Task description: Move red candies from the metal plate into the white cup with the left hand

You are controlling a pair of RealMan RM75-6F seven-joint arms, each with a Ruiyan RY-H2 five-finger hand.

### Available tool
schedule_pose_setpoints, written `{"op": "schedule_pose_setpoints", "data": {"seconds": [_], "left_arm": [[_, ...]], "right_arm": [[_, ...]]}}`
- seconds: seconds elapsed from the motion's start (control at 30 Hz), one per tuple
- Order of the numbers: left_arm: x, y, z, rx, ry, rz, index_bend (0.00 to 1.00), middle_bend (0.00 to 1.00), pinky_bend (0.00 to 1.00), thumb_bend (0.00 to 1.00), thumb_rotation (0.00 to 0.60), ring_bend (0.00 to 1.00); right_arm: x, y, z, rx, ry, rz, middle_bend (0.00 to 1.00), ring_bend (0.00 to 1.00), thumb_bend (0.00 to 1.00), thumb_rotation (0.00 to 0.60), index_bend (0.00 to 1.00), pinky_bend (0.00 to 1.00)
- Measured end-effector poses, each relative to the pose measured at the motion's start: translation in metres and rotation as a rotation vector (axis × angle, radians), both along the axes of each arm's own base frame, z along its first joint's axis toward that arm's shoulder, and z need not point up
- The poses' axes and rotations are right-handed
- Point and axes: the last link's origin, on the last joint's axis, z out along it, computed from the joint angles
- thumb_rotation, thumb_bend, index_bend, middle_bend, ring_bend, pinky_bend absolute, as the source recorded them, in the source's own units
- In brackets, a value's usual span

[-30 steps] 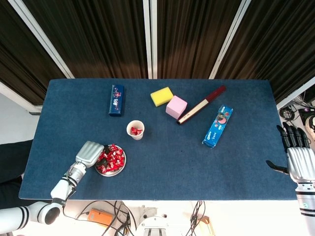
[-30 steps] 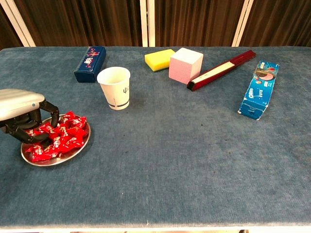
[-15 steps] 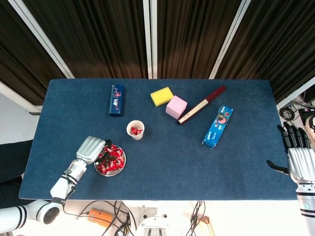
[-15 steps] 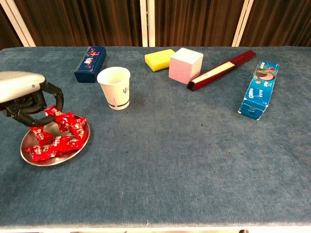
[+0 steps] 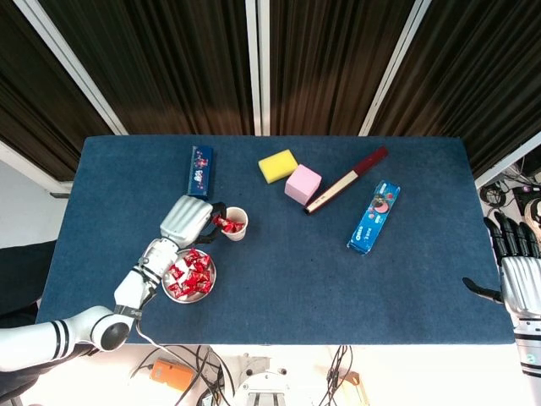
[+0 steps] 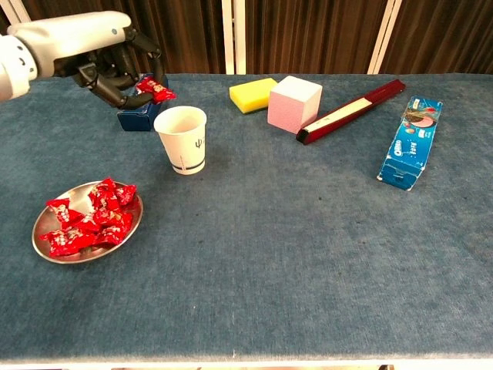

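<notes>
My left hand [image 6: 108, 58] is raised just left of and above the white cup [image 6: 182, 139], pinching a red candy [image 6: 154, 89] at its fingertips near the cup's rim. In the head view the left hand [image 5: 188, 220] sits beside the white cup [image 5: 233, 223], which holds red candy inside. The metal plate [image 6: 46, 247] with several red candies [image 6: 88, 223] lies at the front left, seen also as the metal plate [image 5: 209, 283] below the hand. My right hand [image 5: 516, 266] hangs off the table's right edge, fingers spread, holding nothing.
A dark blue box [image 6: 131, 116] stands behind the left hand. A yellow sponge [image 6: 252, 93], a pink cube [image 6: 293, 100], a dark red stick [image 6: 350, 110] and a blue cookie box [image 6: 411, 141] lie at the back right.
My left hand lifted off the metal plate with a red candy and moved up and right to the cup's rim. The right hand stayed put.
</notes>
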Motion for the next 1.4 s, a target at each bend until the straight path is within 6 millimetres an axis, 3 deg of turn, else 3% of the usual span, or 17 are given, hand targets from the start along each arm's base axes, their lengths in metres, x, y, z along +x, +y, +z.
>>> {"op": "schedule_pose_setpoints", "data": {"seconds": [0.23,0.4,0.7,0.9,1.07,1.23,1.4], "left_arm": [[0.012,0.020,-0.019,-0.043,0.027,0.040,0.52,0.93,0.85,0.39,0.600,0.87],[0.011,0.025,-0.029,-0.055,0.064,0.067,0.43,0.93,0.85,0.31,0.600,0.87],[0.007,0.022,-0.020,-0.010,0.057,0.078,0.35,0.93,0.85,0.20,0.600,0.87],[-0.005,0.005,0.005,0.053,0.024,0.056,0.36,0.93,0.85,0.22,0.600,0.87],[-0.029,-0.021,0.020,0.068,0.034,0.030,0.39,0.93,0.84,0.24,0.600,0.87],[-0.055,-0.053,0.012,-0.005,0.102,0.019,0.40,0.93,0.84,0.24,0.600,0.87],[-0.068,-0.063,-0.003,-0.062,0.151,0.031,0.40,0.93,0.84,0.23,0.600,0.87]], "right_arm": [[-0.001,0.000,0.000,0.000,-0.002,-0.003,0.01,0.00,0.11,0.600,0.00,0.00],[-0.003,-0.001,0.000,0.001,-0.002,-0.007,0.01,0.00,0.11,0.600,0.00,0.00],[0.000,-0.003,-0.001,0.005,-0.002,0.004,0.01,0.00,0.11,0.600,0.00,0.00],[0.003,-0.003,0.000,-0.003,-0.001,0.017,0.01,0.00,0.11,0.600,0.00,0.00],[0.004,-0.005,-0.002,0.003,-0.003,0.026,0.01,0.00,0.11,0.600,0.00,0.00],[0.006,-0.006,-0.005,0.015,-0.004,0.032,0.01,0.00,0.11,0.600,0.00,0.00],[0.007,-0.006,-0.004,0.011,0.000,0.036,0.01,0.00,0.11,0.600,0.00,0.00]]}}
